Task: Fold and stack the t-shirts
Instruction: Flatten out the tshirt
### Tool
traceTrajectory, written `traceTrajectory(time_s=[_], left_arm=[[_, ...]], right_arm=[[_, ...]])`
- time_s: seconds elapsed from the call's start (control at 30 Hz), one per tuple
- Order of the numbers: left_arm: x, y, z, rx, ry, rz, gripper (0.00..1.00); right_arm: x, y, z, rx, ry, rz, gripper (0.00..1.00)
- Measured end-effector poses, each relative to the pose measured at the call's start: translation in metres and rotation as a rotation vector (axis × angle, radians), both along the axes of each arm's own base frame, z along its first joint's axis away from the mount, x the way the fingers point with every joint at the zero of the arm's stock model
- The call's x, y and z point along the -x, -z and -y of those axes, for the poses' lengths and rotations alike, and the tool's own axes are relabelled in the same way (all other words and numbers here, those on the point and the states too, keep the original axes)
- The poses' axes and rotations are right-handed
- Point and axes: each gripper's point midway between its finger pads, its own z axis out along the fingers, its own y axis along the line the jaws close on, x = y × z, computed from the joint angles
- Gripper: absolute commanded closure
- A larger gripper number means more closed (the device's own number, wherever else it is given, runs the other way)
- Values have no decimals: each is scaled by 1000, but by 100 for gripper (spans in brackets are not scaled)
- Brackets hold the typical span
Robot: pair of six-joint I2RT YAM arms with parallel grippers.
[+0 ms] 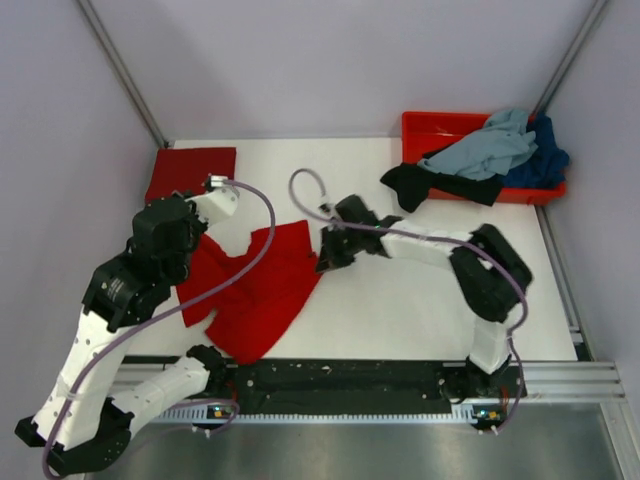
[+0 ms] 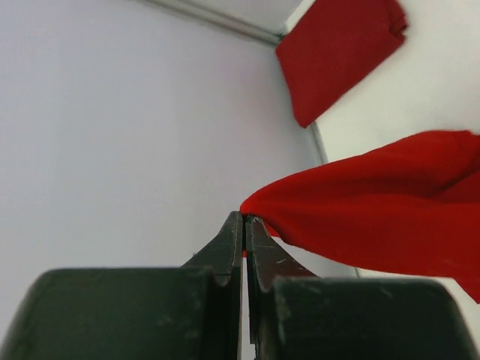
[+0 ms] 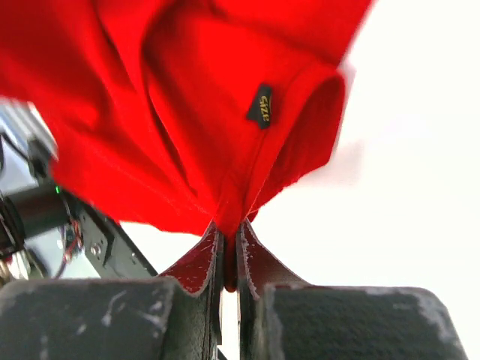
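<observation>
The bright red t-shirt (image 1: 262,290), light and limp, sags over the near left part of the tabletop (image 1: 400,310). The jaws of the left gripper (image 2: 244,219) and the right gripper (image 3: 229,232) are clenched on its edges, probably the best places to hold.

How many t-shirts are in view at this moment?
5: a bright red one lifted mid-table, a darker red one folded back left, and grey-blue, black and dark blue heaped in the tray; others may hide beneath.
</observation>
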Motion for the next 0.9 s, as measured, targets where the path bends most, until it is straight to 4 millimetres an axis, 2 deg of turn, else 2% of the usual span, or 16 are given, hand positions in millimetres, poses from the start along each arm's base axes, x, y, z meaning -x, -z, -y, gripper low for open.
traceTrajectory(time_s=[0.13, 0.2, 0.23, 0.3, 0.33, 0.47, 0.5, 0.6, 0.73, 0.83, 0.9], left_arm=[[-9, 29, 25, 12, 111, -88, 100], [-14, 52, 45, 24, 189, -157, 100], [-15, 65, 56, 32, 235, -199, 100], [-16, 92, 75, 45, 309, -285, 100], [-15, 111, 86, 56, 354, -342, 100], [0, 167, 111, 92, 462, -524, 100], [3, 176, 114, 102, 476, -554, 100], [11, 191, 120, 132, 496, -603, 100], [16, 200, 121, 156, 502, -616, 100], [20, 202, 119, 166, 496, -615, 100], [19, 201, 119, 172, 493, -609, 100]], right_arm=[[-77, -49, 104, 30, 266, 145, 100], [-101, -75, 150, 59, 368, 235, 100], [-107, -86, 169, 76, 404, 273, 96], [-115, -98, 195, 108, 448, 317, 60], [-119, -100, 208, 127, 473, 327, 49], [-135, -99, 251, 309, 547, 342, 31], [-137, -99, 259, 356, 564, 357, 11], [-123, -103, 275, 491, 581, 400, 1], [-73, -98, 282, 555, 574, 387, 1], [-23, -72, 281, 594, 552, 318, 1], [9, -48, 272, 643, 494, 266, 1]])
